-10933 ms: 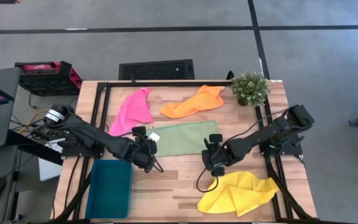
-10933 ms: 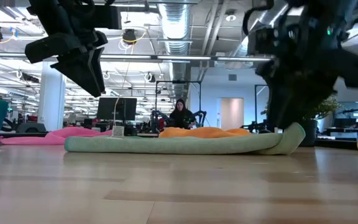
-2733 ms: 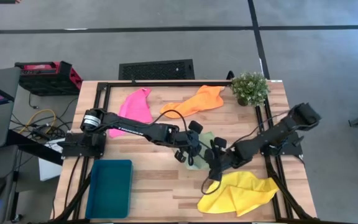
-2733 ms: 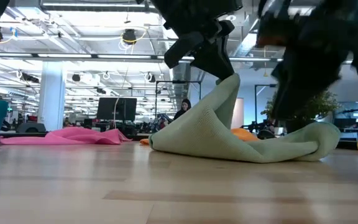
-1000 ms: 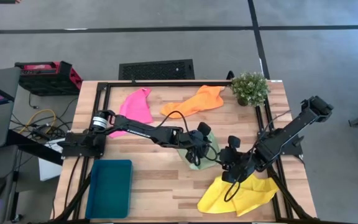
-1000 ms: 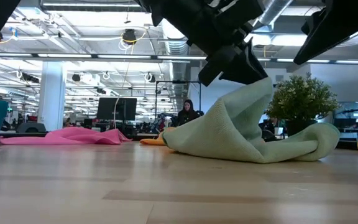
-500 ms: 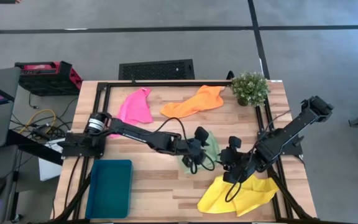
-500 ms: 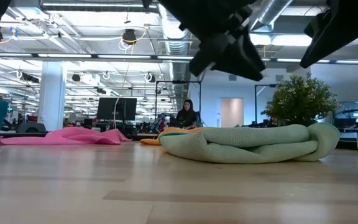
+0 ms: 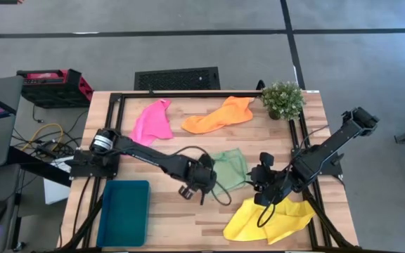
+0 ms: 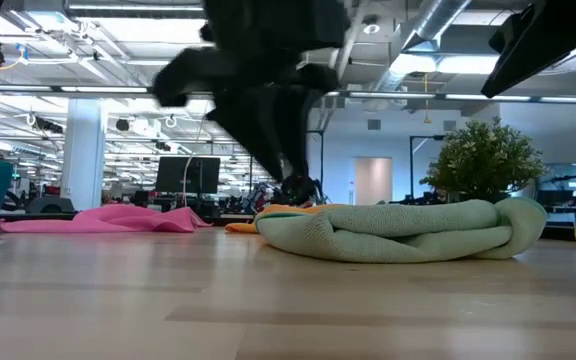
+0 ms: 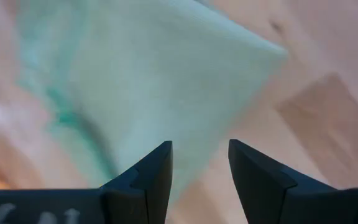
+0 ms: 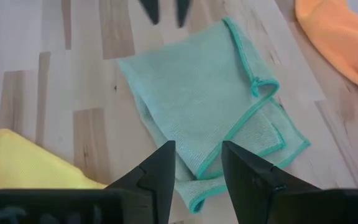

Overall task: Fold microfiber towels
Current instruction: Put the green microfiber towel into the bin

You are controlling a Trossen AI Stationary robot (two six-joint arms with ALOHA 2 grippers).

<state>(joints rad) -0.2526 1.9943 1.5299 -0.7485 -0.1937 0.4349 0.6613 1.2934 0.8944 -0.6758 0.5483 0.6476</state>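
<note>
The light green towel point(image 9: 229, 169) lies folded into a rough square near the middle of the surface point(image 9: 181, 211), its layers bulging loosely in the low view. The left tool point(image 9: 193, 190) sits just beside the towel's near-left corner, apart from the cloth, its fingers point(image 11: 151, 171) spread and empty in the left wrist view. The right tool point(image 9: 261, 191) hangs off the towel's right edge, between it and the yellow towel point(image 9: 269, 218) at the near right corner; its fingers point(image 12: 160, 171) are parted and hold nothing. The hot pink towel point(image 9: 151, 121) and the orange towel point(image 9: 221, 114) lie unfolded along the far edge, beside a small potted plant point(image 9: 283, 98). A teal bin point(image 9: 124, 213) occupies the near left corner.
</note>
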